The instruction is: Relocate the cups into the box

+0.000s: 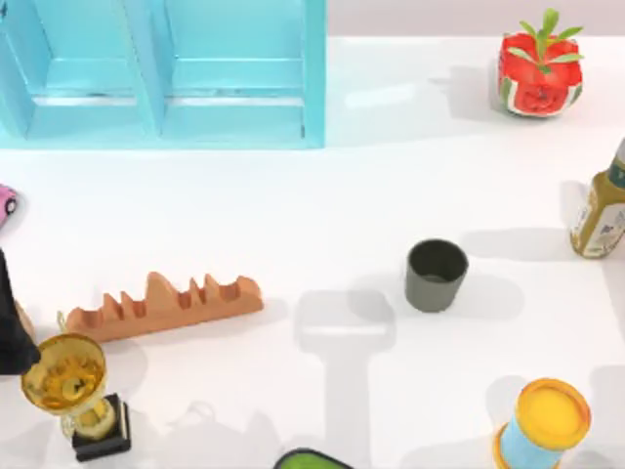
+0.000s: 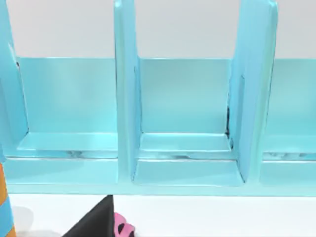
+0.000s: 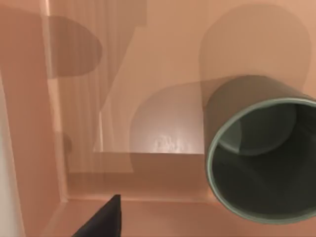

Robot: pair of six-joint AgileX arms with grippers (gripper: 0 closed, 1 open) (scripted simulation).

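One dark grey-green cup stands upright on the white table, right of centre. In the right wrist view a second, alike cup sits tilted inside the salmon-coloured box, its open rim toward the camera. My right gripper hovers over the box interior, open; its one visible dark finger is well apart from the cup. My left arm stays at the table's left edge, with the tip of a finger showing in front of the blue shelf.
A light blue shelf fills the back left. A watermelon pot and a bottle stand at the right, a yellow-lidded blue can at the front right. An orange rack, a gold trophy and a pink toy are at the left.
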